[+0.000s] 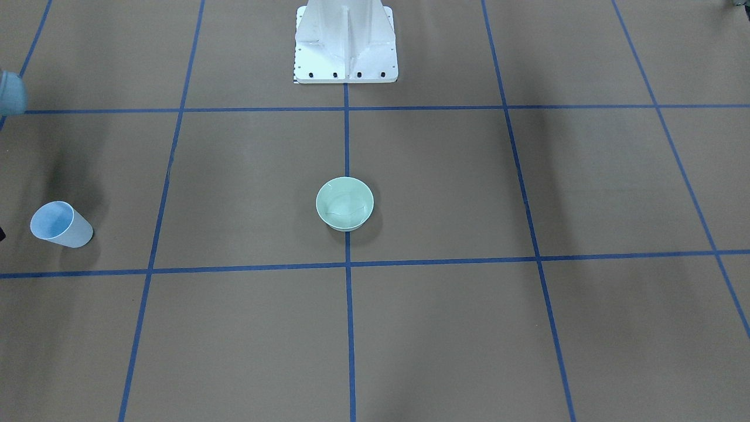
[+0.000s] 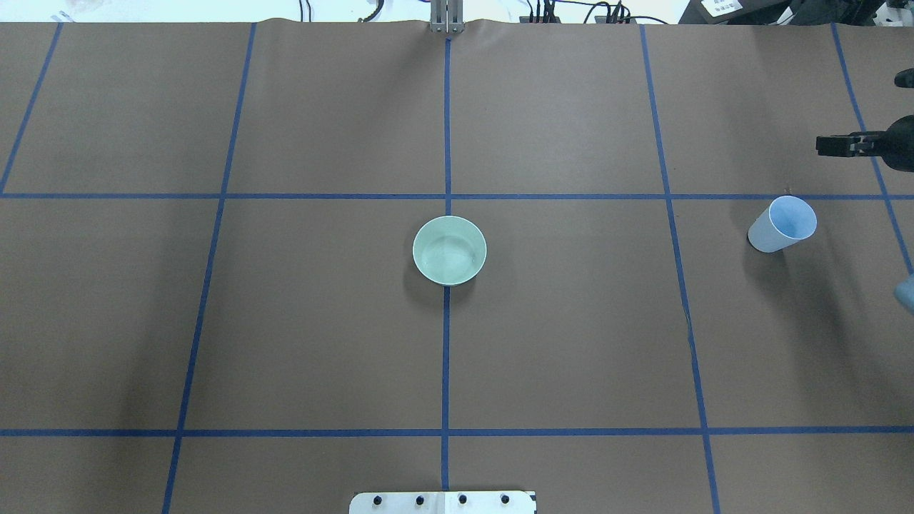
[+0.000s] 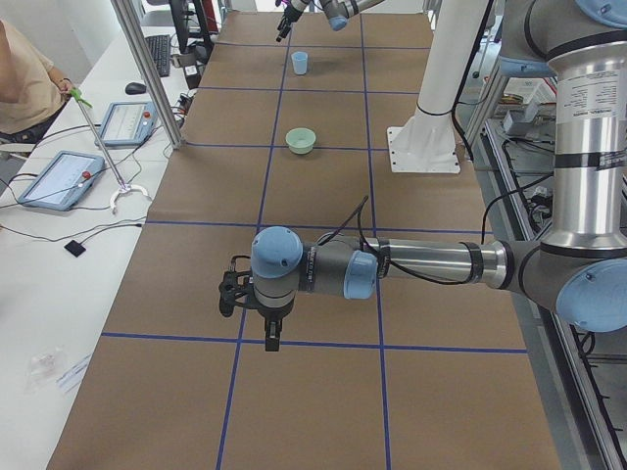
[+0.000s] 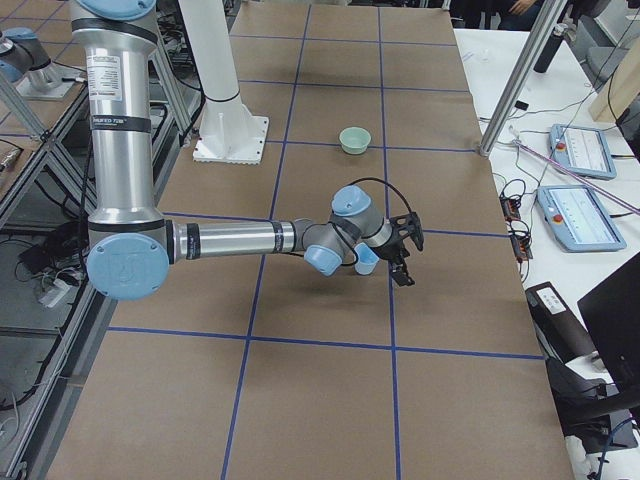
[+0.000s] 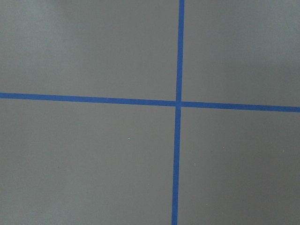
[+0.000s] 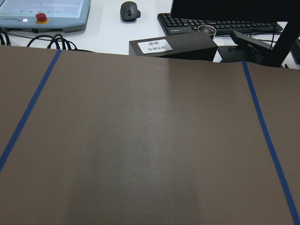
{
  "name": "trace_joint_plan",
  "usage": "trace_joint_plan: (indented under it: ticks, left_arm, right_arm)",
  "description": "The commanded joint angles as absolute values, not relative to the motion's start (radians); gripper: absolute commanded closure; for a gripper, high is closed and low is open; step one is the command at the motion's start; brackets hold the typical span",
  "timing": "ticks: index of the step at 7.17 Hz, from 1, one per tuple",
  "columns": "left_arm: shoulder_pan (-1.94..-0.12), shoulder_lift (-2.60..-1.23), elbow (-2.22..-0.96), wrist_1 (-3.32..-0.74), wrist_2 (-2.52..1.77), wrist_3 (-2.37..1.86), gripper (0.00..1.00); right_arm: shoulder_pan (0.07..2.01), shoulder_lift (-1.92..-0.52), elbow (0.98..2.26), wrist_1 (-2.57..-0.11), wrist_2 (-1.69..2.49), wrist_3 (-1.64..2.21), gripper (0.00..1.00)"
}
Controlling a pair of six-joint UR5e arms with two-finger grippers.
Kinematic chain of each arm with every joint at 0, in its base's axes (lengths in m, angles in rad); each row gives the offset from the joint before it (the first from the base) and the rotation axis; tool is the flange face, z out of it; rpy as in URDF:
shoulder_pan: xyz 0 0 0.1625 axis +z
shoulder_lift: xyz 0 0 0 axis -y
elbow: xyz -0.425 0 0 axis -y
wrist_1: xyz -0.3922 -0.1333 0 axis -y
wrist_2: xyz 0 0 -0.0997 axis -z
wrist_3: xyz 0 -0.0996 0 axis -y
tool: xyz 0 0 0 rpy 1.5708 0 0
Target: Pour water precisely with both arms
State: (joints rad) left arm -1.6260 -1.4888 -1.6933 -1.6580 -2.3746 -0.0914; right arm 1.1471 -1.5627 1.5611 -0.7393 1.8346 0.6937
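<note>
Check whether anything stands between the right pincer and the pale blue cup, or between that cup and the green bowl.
Nothing visible does. Only bare brown table lies between the right pincer and the upright pale blue tapered cup, and between that cup and the round mint-green bowl; the flat blue tape lines are no obstacle.

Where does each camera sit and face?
Front-facing: across the table, looking down: pedestal, bowl, cup.
Overhead: from pedestal side, looking down: same bowl, cup; right gripper.
Exterior left: left table end; left arm nearest.
Exterior right: right table end; right arm nearest.
Left wrist: straight down at tape cross; no body.
Right wrist: across table toward desk; no body.
</note>
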Motion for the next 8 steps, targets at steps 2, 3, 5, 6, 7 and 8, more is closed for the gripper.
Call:
trace_joint_plan:
  ticks: [2, 3, 5, 6, 7, 8]
  left_arm:
    - [-1.626, -1.471, -1.692, -1.701, -2.375, -0.087, 0.0]
    - [-1.626, -1.47, -1.683, -1.709, -2.375, -0.086, 0.0]
    - [-1.626, -1.47, -1.68, -1.709, -2.375, -0.086, 0.0]
    - [-1.626, -1.47, -1.68, -1.709, -2.375, -0.086, 0.0]
    - [-1.626, -1.47, -1.684, -1.709, -2.375, -0.086, 0.0]
    - [-1.626, -1.471, -1.683, -1.709, -2.375, -0.086, 0.0]
  right_arm:
    - [1.349, -1.551, 1.565, -1.022, 2.125, 0.314, 0.0]
    - [1.382, -1.54, 1.568, -1.107, 2.19, 0.198, 0.0]
    - [1.465, -1.505, 1.571, -1.31, 2.313, 0.024, 0.0]
    - [1.503, -1.491, 1.591, -1.41, 2.339, -0.021, 0.0]
    - [1.52, -1.503, 1.633, -1.493, 2.345, -0.028, 0.0]
    - [1.537, -1.508, 1.643, -1.569, 2.345, -0.028, 0.0]
